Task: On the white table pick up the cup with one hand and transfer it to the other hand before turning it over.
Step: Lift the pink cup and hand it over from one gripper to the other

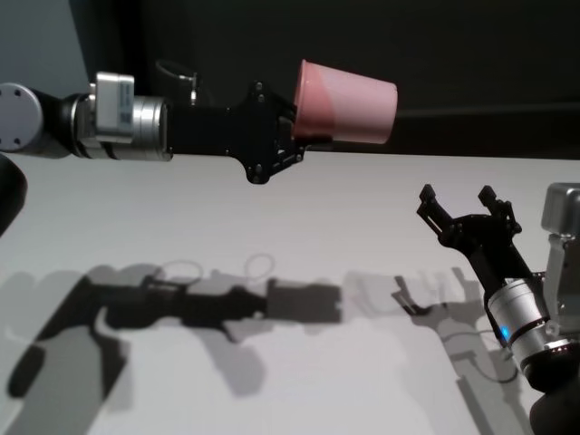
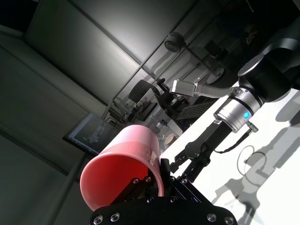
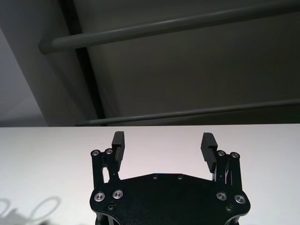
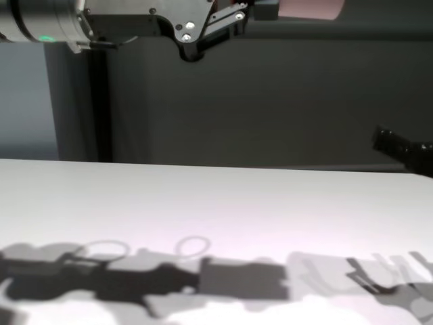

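Low at the right, the right gripper [image 1: 464, 201] reaches up from the near edge with its claw spread wide and nothing in it. It hangs above the table [image 1: 344, 236]. Farther back and higher, the left arm stretches sideways from the left. The left gripper [image 1: 292, 127] is clenched on the rim of the cup [image 1: 349, 101]. That pink cup lies on its side in the air, base pointing right.

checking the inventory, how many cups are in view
1: the cup is held sideways above the white table in the left gripper, shut on its rim end. The right gripper is open and empty.
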Robot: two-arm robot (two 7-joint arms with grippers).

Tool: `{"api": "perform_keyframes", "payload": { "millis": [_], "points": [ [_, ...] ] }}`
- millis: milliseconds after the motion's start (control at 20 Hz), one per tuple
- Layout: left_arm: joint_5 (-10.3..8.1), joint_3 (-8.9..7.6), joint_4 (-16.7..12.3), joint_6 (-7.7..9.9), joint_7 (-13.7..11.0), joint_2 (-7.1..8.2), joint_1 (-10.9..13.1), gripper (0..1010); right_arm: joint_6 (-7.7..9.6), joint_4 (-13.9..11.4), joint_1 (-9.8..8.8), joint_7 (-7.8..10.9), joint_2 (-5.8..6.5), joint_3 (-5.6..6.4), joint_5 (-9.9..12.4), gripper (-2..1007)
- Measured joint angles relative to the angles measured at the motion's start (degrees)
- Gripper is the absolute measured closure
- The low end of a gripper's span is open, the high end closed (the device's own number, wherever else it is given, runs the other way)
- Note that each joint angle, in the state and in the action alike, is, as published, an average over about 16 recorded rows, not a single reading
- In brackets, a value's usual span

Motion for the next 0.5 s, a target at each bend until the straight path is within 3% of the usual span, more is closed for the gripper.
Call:
{"api": "perform_keyframes", "payload": {
  "millis": [500],
  "points": [
    [0.0, -0.01, 0.0, 0.0, 0.0, 0.0, 0.0, 970, 3.06, -1.3, 1.04, 3.87, -1.4, 3.22, 7.7, 5]
  ]
}}
